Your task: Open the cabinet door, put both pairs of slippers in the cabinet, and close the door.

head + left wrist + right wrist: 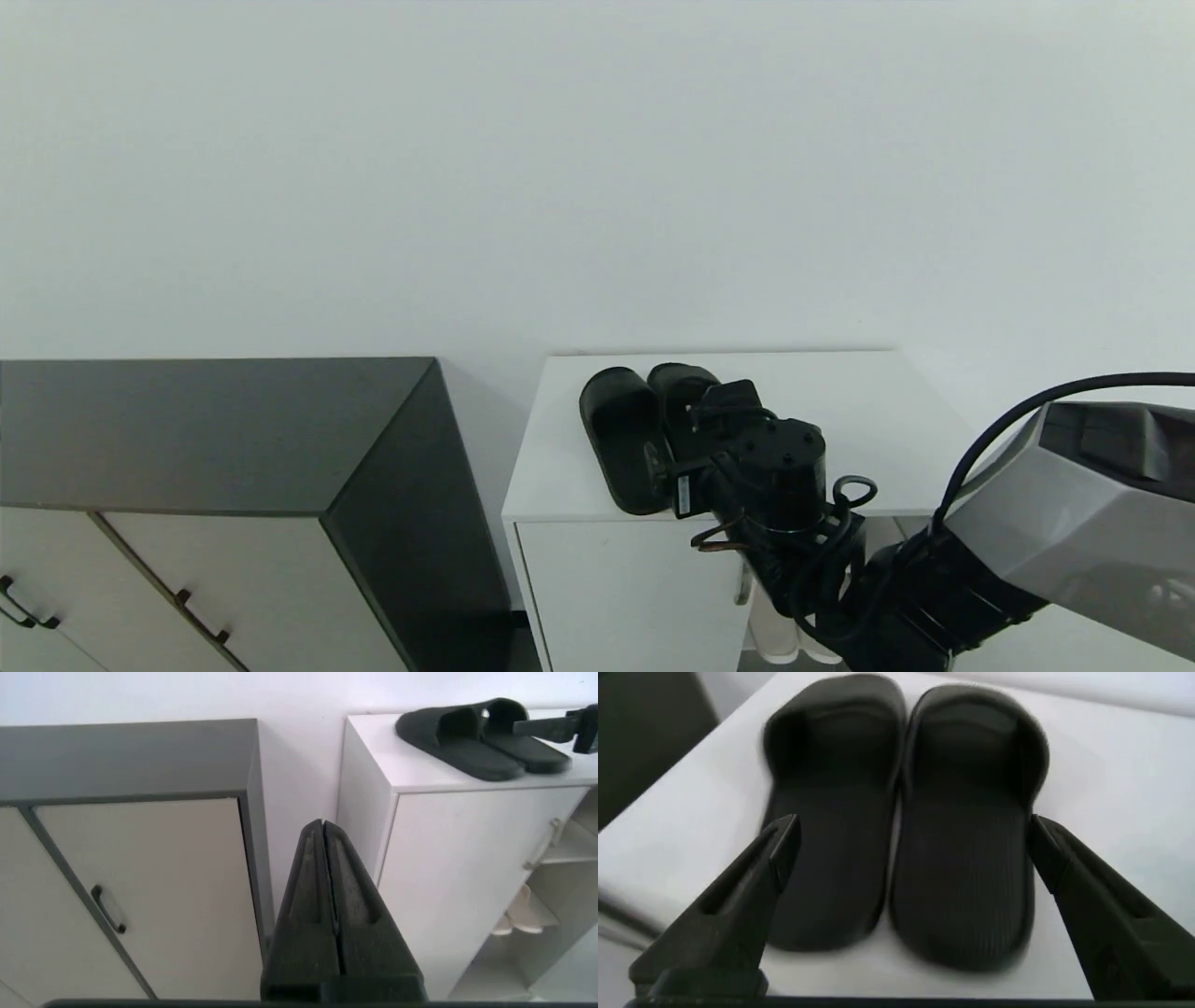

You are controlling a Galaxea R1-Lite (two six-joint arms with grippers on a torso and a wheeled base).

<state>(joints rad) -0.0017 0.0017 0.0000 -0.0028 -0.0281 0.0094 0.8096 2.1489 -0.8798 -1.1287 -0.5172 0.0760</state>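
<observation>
My right jaws are spread wide just above the black slippers (962,849), one tip either side of the pair. The pair lies side by side on top of the white cabinet (840,411). Pale slippers (523,913) sit on a shelf inside. My left jaws are pressed together, low, near the grey cabinet (140,761).

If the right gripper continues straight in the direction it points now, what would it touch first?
Most likely the pair of black slippers on the white cabinet top: the open right gripper points at them, though depth is unclear.
</observation>
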